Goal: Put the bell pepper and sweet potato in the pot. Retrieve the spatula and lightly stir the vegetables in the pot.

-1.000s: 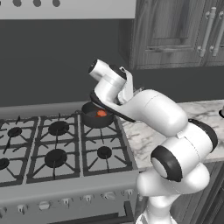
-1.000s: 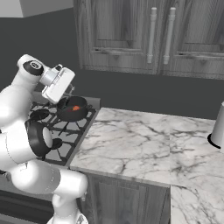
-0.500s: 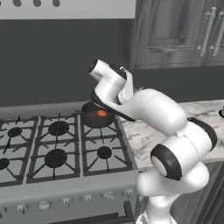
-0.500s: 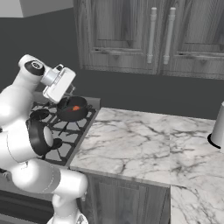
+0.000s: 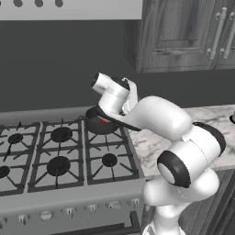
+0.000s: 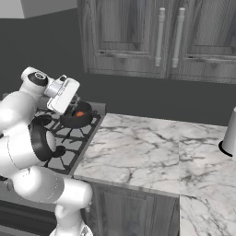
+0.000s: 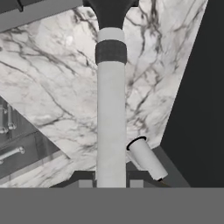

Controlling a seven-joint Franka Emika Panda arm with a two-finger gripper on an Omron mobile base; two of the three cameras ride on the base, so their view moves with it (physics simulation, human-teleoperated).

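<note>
My gripper [image 7: 111, 181] is shut on the spatula [image 7: 111, 127]. Its pale grey-white handle runs straight away from the fingertips to a black band and the black head at the top of the hand view. My white hand [image 6: 64, 94] hangs just above the left rim of the dark pot [image 6: 73, 120], which stands on the stove's back right burner. The pot [image 5: 98, 125] shows again under my wrist [image 5: 120, 94]. Inside it lies a glossy red patch, the bell pepper [image 5: 103, 121] [image 6: 80, 114]. I cannot make out the sweet potato apart from it.
The gas stove [image 5: 55, 156] has several black grates to the left of the pot. A marble counter [image 6: 147, 152] stretches to the right, with a grey canister [image 6: 230, 133] at its far end. Dark wood cabinets [image 6: 161, 37] hang above.
The arm's upper joint and the hand have sunk a little toward the pot. The pot and the red pepper in it have stayed put.
</note>
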